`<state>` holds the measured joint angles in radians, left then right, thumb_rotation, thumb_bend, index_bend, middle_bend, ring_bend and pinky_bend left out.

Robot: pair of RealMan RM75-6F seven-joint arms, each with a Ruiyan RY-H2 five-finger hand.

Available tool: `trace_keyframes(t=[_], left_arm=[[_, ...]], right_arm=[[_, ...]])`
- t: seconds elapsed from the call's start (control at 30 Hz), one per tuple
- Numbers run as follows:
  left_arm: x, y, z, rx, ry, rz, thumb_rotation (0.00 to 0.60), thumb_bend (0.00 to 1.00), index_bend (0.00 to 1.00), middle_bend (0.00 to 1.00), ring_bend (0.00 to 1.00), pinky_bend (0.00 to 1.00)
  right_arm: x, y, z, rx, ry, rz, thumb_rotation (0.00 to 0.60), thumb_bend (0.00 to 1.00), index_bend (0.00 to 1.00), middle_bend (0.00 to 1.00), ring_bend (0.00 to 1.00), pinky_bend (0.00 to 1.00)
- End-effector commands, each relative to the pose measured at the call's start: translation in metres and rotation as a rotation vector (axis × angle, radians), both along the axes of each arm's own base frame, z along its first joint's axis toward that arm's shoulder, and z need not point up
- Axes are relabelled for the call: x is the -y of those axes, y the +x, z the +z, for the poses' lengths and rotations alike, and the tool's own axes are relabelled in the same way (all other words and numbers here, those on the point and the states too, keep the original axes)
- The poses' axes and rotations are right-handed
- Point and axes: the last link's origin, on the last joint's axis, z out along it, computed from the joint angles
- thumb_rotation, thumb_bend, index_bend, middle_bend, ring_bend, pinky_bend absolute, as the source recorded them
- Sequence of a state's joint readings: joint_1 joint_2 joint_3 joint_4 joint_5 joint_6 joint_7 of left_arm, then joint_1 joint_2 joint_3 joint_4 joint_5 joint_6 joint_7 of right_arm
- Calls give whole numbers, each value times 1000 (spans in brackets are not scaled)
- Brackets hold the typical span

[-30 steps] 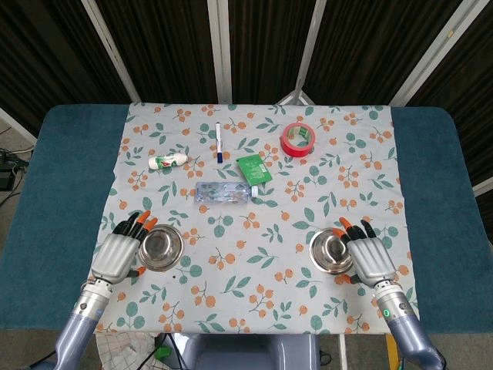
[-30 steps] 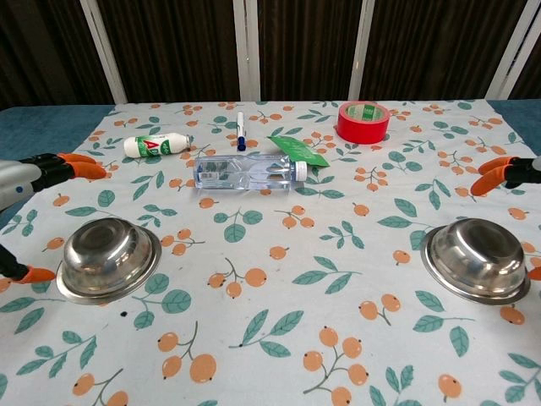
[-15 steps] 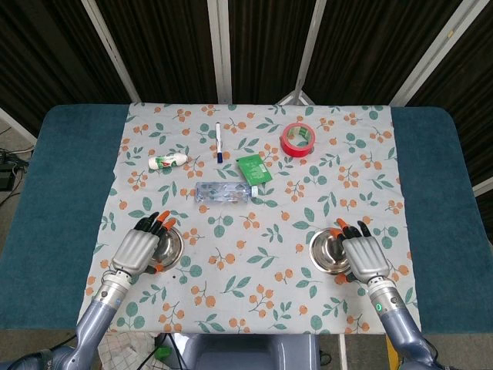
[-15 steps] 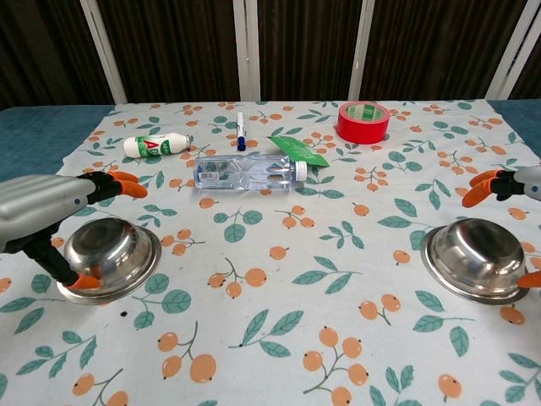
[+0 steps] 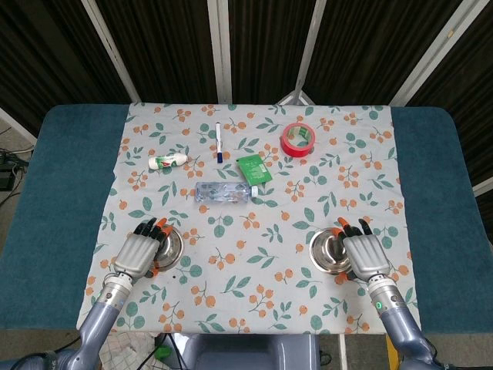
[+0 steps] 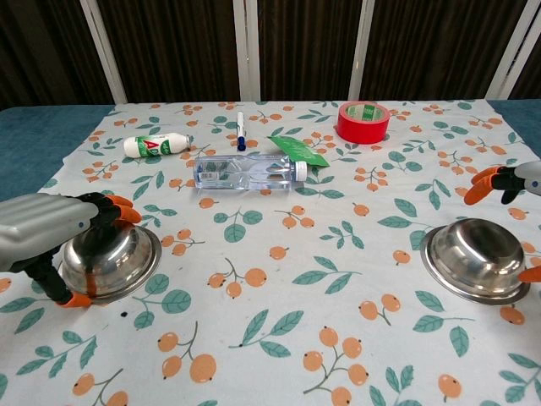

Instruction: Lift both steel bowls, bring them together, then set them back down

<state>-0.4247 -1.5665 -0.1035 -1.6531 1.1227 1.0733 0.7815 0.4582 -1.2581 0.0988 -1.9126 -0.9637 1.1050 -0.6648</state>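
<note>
2 steel bowls (image 6: 111, 258) (image 6: 478, 258), 2 hands (image 5: 140, 252) (image 5: 365, 255)

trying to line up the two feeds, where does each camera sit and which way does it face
Head view: high above the near table edge, looking steeply down on the floral cloth; shows both forearms, the left robot hand and right robot hand.
Chest view: low at the near edge, looking forward across the table to the dark curtains; only the left robot hand and the right hand's fingertips show.
Shared: both steel bowls, the water bottle, the red tape roll.
</note>
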Motion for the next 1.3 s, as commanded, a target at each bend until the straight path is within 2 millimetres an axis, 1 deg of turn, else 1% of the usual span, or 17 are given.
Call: trace_keyframes(t=[0.03, 0.37, 0.6, 1.17, 1.3], left_arm=[[-1, 0, -3, -7, 0, -2, 600, 40, 168, 41, 0, 131], [-1, 1, -6, -5, 3, -19, 600, 46, 174, 41, 0, 131], [-2, -1, -4, 0, 2, -17, 600, 46, 173, 34, 0, 133], [-4, -3, -4, 3, -14, -4, 600, 46, 164, 36, 0, 135], [-4, -4, -3, -2, -14, 2, 600, 46, 163, 41, 11, 144]], right_arm=[[1, 0, 0, 1, -5, -1, 600, 91, 243, 128, 242, 0], [3, 1, -5, -15, 23, -15, 600, 91, 245, 142, 257, 0], [7, 1, -9, -15, 48, -37, 600, 91, 229, 142, 256, 0], [20, 12, -27, -37, 90, -37, 600, 92, 228, 142, 257, 0], [22, 12, -31, -62, 111, -49, 600, 92, 228, 142, 273, 8]])
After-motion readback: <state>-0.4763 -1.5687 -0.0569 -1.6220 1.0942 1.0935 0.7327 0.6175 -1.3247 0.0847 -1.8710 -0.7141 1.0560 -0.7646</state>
